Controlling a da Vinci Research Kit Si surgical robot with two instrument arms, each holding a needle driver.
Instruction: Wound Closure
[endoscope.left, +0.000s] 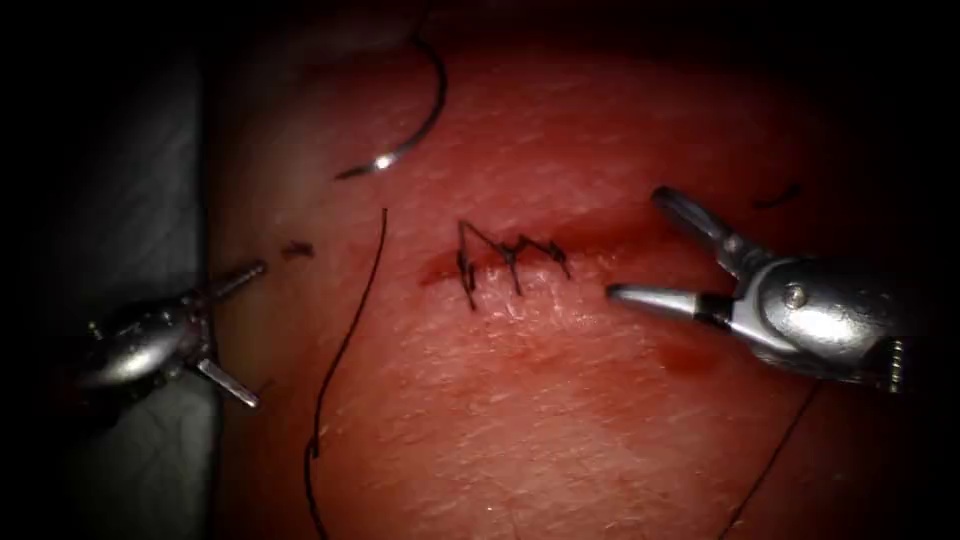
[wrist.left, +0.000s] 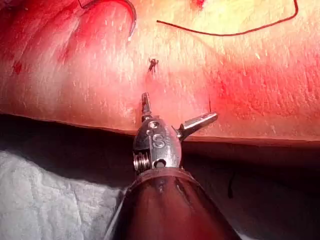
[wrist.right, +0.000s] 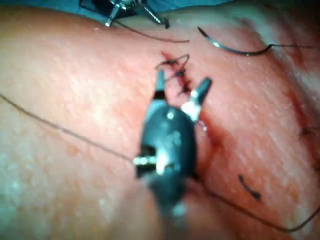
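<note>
Needle (endoscope.left: 420, 115): lying free on tissue (endoscope.left: 560, 420), above-left of stitched cut (endoscope.left: 510, 262)
Left tool (endoscope.left: 243, 332): jaws wide apart, empty
Right tool (endoscope.left: 640, 245): jaws wide apart, empty

Dim endoscope view w/ dark vignetted edges

The tissue (endoscope.left: 520, 420) is mottled pink-red, darker red along the cut (endoscope.left: 520, 255), which is crossed by black zigzag stitches (endoscope.left: 505, 258). The needle (endoscope.left: 425, 110), upper left of the frame, is dark steel with one bright glint. The thread (endoscope.left: 345, 345) is dark maroon. Both end effectors, left (endoscope.left: 232, 330) and right (endoscope.left: 640, 245), are shiny silver-grey.
</note>
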